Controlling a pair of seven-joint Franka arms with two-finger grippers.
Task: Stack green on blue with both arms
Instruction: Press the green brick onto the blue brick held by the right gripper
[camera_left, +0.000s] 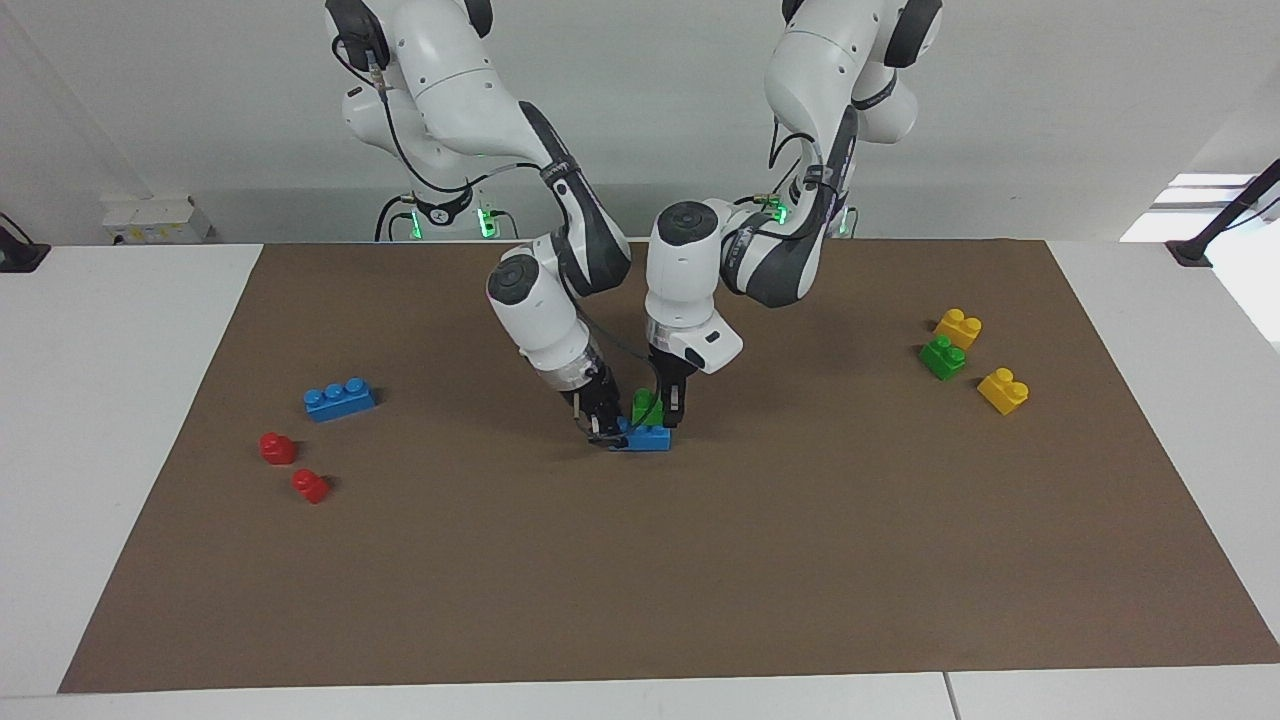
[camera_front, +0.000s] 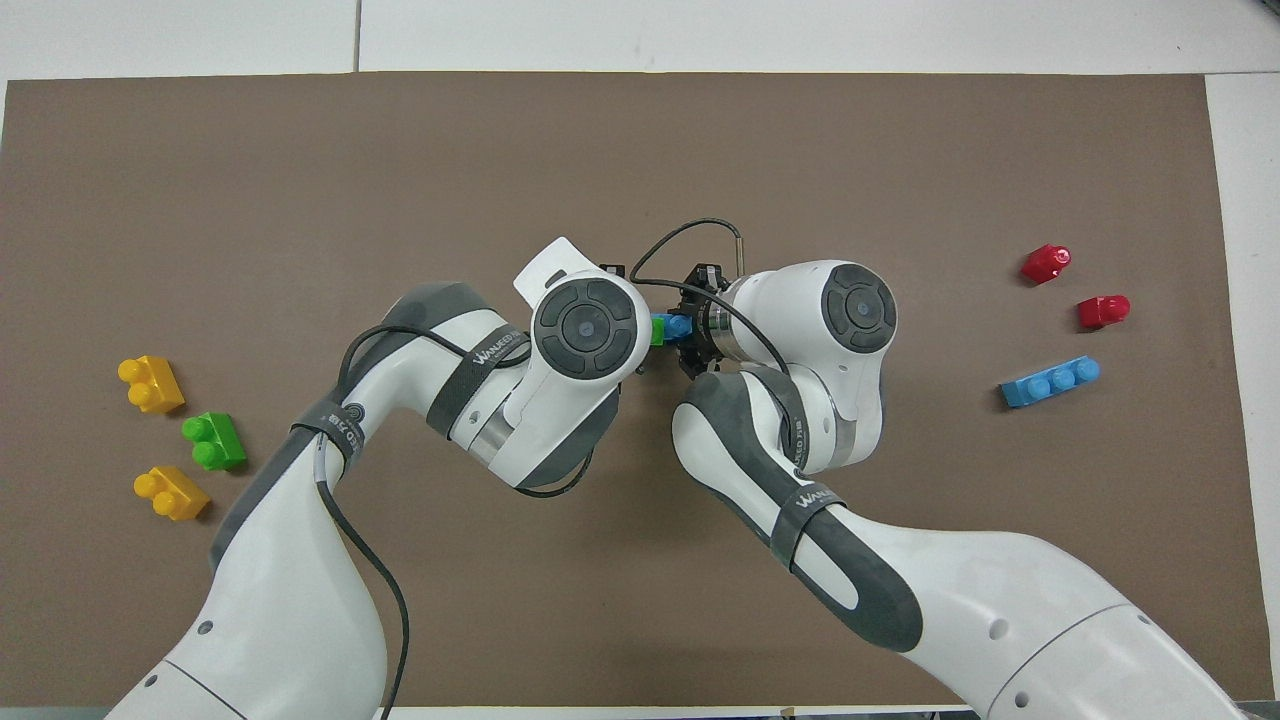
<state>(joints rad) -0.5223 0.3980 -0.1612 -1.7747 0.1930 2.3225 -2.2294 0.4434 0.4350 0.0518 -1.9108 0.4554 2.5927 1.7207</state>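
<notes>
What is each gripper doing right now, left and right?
Left gripper: closed on the green brick, over the blue brick.
Right gripper: closed on the blue brick, at mid-table.

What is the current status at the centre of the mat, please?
Left gripper holds green brick on blue brick. Right gripper steadies blue brick's end. Nothing in the way.

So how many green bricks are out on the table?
2. One green brick sits on the blue brick mid-mat, between the left hand and right hand. The other green brick lies between two yellow bricks.
</notes>
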